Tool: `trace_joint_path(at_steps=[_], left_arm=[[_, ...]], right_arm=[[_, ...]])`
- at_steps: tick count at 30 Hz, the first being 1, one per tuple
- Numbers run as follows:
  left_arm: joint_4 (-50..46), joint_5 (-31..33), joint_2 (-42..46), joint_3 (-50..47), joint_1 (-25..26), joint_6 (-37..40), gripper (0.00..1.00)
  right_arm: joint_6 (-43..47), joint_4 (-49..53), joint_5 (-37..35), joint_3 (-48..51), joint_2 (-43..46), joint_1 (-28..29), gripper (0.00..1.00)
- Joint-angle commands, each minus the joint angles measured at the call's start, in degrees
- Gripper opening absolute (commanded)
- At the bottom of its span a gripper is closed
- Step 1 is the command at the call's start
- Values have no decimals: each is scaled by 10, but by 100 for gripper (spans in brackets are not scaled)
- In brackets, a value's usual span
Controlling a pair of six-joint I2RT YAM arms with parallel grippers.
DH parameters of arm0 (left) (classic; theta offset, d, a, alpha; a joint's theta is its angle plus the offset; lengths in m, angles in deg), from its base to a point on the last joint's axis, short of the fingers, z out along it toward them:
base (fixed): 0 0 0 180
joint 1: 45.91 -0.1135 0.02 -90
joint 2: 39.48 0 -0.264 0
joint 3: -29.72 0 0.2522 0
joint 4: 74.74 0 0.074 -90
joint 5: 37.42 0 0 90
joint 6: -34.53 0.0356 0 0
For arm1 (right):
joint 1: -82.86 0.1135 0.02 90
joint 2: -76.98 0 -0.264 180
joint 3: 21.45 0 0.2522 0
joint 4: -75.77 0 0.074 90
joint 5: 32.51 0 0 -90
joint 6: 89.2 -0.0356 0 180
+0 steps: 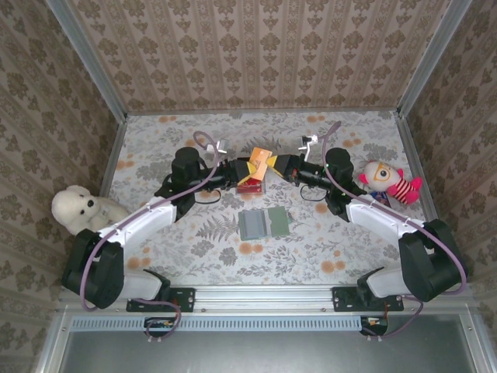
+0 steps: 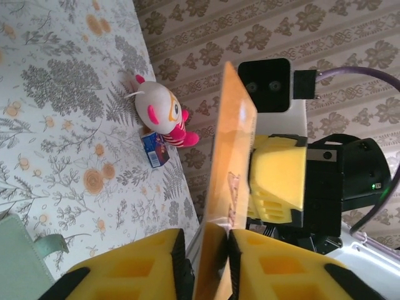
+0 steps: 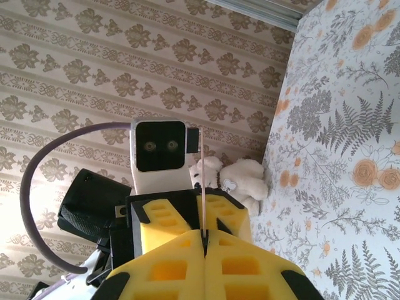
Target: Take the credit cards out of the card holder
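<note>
The card holder [image 1: 264, 224] lies opened flat on the flower-patterned table [image 1: 326, 249], two squarish grey-green panels with a centre crease, just in front of the arms' meeting point and touching neither. Above it a thin, stiff, glossy orange card [image 1: 260, 159] stands on edge between both claws. The left claw [image 1: 247, 169] has its blocky yellow ribbed fingers [image 2: 144, 265] nearly together, closing around the card's end. The right claw [image 1: 273, 165] is closed, the card showing as a hairline between its fingers [image 3: 237, 265]. Under them sits a small reddish box [image 1: 250, 185], possibly clear plastic. A fluffy white bear [image 1: 78, 208] sits far left, a round-headed doll [image 1: 386, 181] far right.
</note>
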Motion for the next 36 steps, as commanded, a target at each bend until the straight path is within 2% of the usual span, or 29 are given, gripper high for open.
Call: trace_joint_path(at_steps=[1,4,8,9,11,13,14,15,18,21,24,29,36], left_arm=[[31,-10,16,-9,-1,-3,22],[34,-6,20,-14,-2,-1,17],[20,-5,23,-13,-2,19,5],[5,-4,24,-10,-2,33,0],[-42,5,26,0,-4,70,0],[-124,26,29,20,-5,131,0],[-172,40,29,35,-5,169,0],[-232,60,27,55,-6,211,0],[-344,110,14,104,-13,309,0],[-396,146,0,138,-23,391,0],[-440,171,-24,180,-34,482,0],[-490,202,-84,255,-38,610,0],[-490,131,-147,282,-38,866,0]], right_arm=[[-6,-26,18,-5,-4,-2,0],[-4,-24,19,-3,-4,-2,0],[6,-3,23,-10,-4,-5,2],[15,18,26,-14,-4,-8,8],[49,94,16,-26,4,-12,31],[105,179,-6,-36,22,-16,56],[126,214,-19,-40,31,-18,65],[146,254,-36,-44,40,-21,73],[212,350,-72,-62,55,-28,84],[286,454,-106,-95,54,-30,92],[343,508,-133,-117,46,-31,99],[403,579,-190,-154,20,-32,100],[436,610,-207,-170,-1,-45,100]])
